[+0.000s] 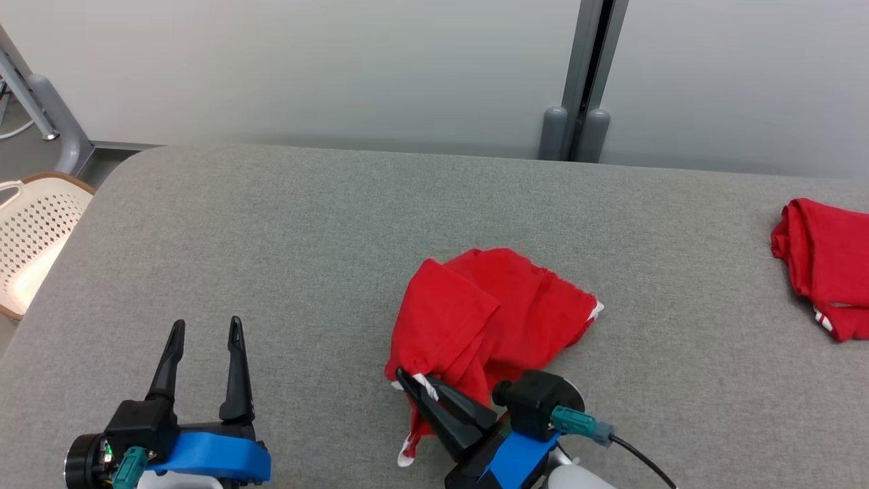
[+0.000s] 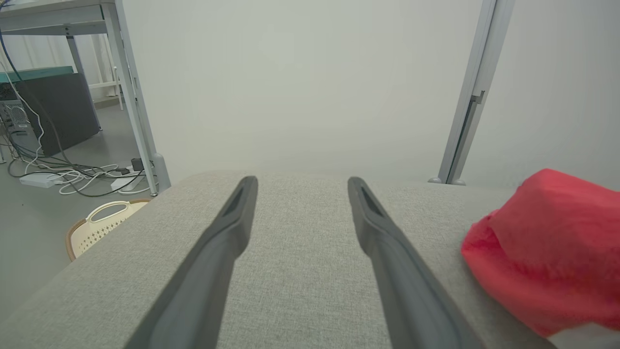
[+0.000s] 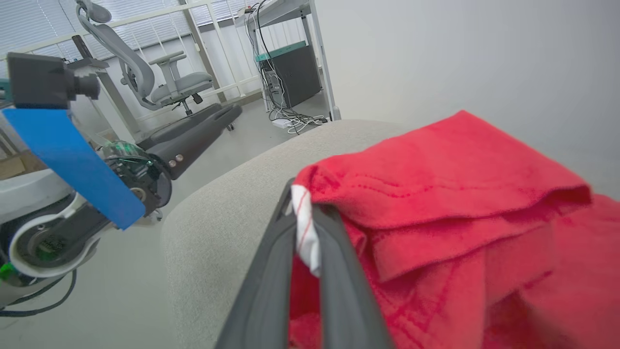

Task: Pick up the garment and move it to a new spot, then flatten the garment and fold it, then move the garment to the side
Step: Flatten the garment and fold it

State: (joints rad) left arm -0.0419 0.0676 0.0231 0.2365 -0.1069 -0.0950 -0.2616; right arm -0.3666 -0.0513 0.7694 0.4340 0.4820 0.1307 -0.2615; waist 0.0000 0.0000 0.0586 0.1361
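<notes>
A crumpled red garment [image 1: 492, 316] with white trim lies on the grey table [image 1: 305, 238], right of centre; its red cloth also shows in the left wrist view [image 2: 547, 247] at the right and in the right wrist view [image 3: 450, 194]. My right gripper [image 1: 407, 380] is shut on the garment's near-left edge, with a white-trimmed fold [image 3: 305, 232] pinched between its dark fingers. My left gripper [image 1: 204, 333] stands open over bare table at the lower left, well left of the garment, nothing between its fingers [image 2: 232, 228].
A second red cloth [image 1: 825, 268] lies at the table's far right edge. A white perforated basket [image 1: 30, 238] stands on the floor off the table's left end. A pale wall and a grey post [image 1: 587, 75] rise behind the table.
</notes>
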